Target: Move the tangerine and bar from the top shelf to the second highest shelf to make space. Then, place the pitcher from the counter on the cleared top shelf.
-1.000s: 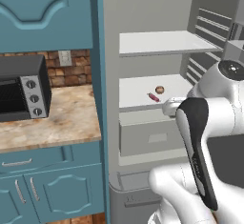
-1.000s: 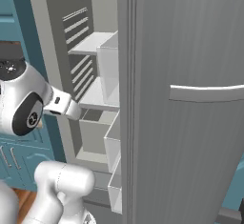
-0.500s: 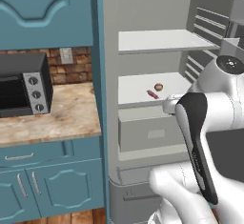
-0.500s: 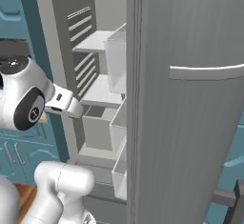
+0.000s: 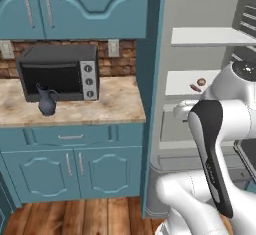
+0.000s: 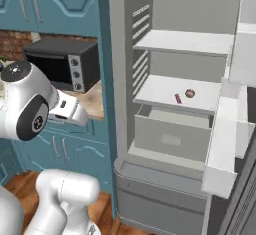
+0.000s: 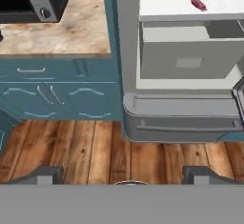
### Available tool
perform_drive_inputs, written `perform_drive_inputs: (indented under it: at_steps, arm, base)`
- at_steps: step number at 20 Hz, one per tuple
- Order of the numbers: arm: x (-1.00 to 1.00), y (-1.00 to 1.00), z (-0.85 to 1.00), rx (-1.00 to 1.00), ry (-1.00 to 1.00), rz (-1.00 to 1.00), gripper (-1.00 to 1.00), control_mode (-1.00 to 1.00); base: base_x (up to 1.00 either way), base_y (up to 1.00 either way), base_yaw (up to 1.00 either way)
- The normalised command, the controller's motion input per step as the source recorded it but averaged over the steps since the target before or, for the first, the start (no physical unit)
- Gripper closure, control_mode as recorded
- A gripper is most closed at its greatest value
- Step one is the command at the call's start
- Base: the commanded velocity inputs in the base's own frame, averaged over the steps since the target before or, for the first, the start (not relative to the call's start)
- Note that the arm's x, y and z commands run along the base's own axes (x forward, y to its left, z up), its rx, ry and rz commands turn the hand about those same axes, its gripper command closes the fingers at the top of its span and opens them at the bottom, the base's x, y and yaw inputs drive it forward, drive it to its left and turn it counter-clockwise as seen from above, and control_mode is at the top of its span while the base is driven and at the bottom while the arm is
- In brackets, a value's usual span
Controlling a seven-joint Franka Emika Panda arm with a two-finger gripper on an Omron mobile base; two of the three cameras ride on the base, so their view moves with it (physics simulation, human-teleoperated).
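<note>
A dark blue-grey pitcher [image 5: 45, 100] stands on a beige-and-brown marbled worktop [image 5: 115, 104] over teal cabinet doors [image 5: 75, 169], before a black toaster oven [image 5: 57, 72] and red-brown brick wall [image 5: 105, 61]. In the grey fridge [image 6: 120, 54], a white shelf [image 6: 160, 93] carries a red-pink bar [image 6: 177, 98] and a brownish-orange tangerine [image 6: 190, 93]. The floor [image 7: 95, 147] is warm brown wood planks.

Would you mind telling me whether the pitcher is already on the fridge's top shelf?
No, the pitcher stands on the counter in front of the toaster oven, while the top shelf is bare.

Dark pitcher [image 5: 46, 100] upright on counter [image 5: 100, 110]; bar [image 6: 178, 98] beside tangerine [image 6: 190, 93].
</note>
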Motion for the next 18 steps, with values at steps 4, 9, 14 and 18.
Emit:
perform_drive_inputs:
  at_steps: [4, 9, 14, 18]
  arm:
    - [0.00, 0.00, 0.00, 0.00, 0.00, 0.00, -1.00, 1.00]
    - [0.00, 0.00, 0.00, 0.00, 0.00, 0.00, -1.00, 1.00]
    - [0.00, 0.00, 0.00, 0.00, 0.00, 0.00, -1.00, 1.00]
    - [0.00, 0.00, 0.00, 0.00, 0.00, 0.00, -1.00, 1.00]
  base:
    - [0.13, 1.00, 0.23]
    - [0.48, 0.94, 0.19]
    - [0.72, 0.56, 0.15]
    - [0.79, 0.33, 0.12]
